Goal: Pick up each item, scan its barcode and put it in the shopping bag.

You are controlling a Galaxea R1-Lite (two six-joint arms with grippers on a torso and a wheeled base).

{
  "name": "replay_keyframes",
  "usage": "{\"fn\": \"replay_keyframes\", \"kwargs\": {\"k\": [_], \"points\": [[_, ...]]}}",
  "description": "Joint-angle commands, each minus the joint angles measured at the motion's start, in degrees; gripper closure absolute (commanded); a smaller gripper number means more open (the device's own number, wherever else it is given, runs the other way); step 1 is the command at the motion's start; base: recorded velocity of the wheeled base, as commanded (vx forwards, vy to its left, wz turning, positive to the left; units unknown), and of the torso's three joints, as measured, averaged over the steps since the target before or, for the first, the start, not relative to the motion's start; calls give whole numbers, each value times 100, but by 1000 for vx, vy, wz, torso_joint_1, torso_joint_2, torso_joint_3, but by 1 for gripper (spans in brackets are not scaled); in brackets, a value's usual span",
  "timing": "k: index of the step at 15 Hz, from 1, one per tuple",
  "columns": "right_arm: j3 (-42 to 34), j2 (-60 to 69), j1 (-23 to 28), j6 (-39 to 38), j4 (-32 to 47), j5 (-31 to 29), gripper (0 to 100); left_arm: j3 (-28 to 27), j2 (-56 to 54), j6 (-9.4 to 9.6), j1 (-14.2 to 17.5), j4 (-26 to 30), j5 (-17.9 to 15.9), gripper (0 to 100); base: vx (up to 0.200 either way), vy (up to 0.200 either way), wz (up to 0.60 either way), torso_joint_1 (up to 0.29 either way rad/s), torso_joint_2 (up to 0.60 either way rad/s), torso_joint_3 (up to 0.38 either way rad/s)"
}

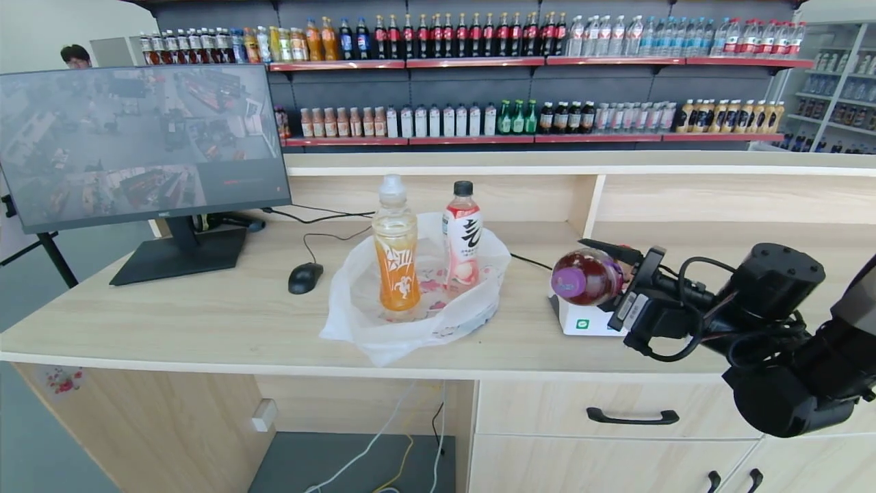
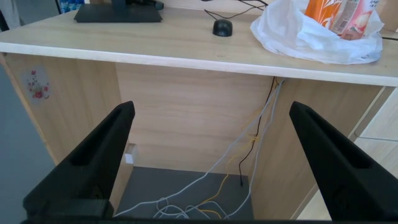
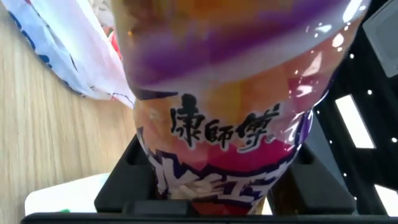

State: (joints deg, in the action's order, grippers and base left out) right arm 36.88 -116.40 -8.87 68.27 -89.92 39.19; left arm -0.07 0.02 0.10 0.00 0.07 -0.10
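Note:
My right gripper is shut on a purple-capped bottle of reddish drink, held on its side just above the white scanner box on the counter. Up close, the bottle's purple and pink label sits between the black fingers. The white shopping bag lies open at the counter's middle. An orange drink bottle and a pink-and-white bottle stand upright in it. My left gripper hangs open with nothing in it, below and in front of the counter edge, left of the bag.
A monitor on a black stand occupies the counter's left, with a black mouse beside the bag. Drawers with black handles sit under the right side. Cables hang in the opening under the counter. Stocked drink shelves line the back.

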Motion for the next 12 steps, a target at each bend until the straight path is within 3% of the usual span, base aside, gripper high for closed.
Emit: {"fn": "replay_keyframes", "kwargs": {"k": [1, 5, 12], "points": [[-5, -111, 105, 143, -8, 89, 100, -1, -2, -1, 0, 1, 1, 0, 0, 0, 0, 0, 0, 0], [56, -270, 299, 468, -8, 414, 100, -1, -2, -1, 0, 1, 1, 0, 0, 0, 0, 0, 0, 0], [109, -278, 176, 503, -8, 414, 100, -1, -2, -1, 0, 1, 1, 0, 0, 0, 0, 0, 0, 0]]}}
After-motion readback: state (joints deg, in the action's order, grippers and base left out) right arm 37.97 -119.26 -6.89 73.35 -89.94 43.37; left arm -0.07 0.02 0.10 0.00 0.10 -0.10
